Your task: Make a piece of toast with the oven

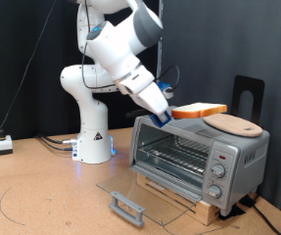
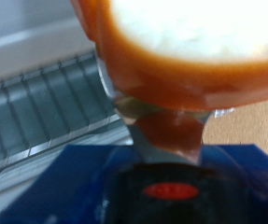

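The piece of toast [image 1: 200,112], pale on top with an orange-brown crust, hangs level just above the oven's top front edge, held on a metal utensil in my gripper [image 1: 165,115]. In the wrist view the toast [image 2: 180,42] fills the upper right of the frame, the utensil's black handle clamped between the fingers [image 2: 166,131]. The silver oven [image 1: 201,155] stands on a wooden base, its glass door [image 1: 145,199] dropped flat open toward the exterior view's bottom left. Its wire rack [image 2: 40,107] shows bare inside.
A round tan wooden board [image 1: 234,124] lies on the oven's top at the right. A black stand [image 1: 249,96] rises behind it. The robot's white base [image 1: 91,137] sits left of the oven, and a small white box [image 1: 1,144] lies at far left.
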Controlling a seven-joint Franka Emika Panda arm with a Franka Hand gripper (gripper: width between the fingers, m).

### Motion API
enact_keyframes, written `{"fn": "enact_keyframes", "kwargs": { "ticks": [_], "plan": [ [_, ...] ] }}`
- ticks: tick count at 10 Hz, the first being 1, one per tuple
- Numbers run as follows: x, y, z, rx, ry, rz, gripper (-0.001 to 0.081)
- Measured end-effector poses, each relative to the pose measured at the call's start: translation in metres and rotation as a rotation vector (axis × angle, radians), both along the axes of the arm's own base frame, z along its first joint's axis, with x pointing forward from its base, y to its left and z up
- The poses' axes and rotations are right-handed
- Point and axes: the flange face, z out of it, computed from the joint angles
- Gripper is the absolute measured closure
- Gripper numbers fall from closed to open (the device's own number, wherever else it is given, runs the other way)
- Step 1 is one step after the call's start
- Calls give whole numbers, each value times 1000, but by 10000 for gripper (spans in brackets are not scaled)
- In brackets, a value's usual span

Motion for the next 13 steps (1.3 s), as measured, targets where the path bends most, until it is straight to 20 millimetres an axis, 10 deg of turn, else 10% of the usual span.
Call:
{"fn": "enact_keyframes", "kwargs": {
  "ticks": [8, 13],
  "plan": [
    [-27, -129, 12, -39, -33, -37, 394],
    [-40, -127, 4, -17, 9, 138, 394]
  ]
}}
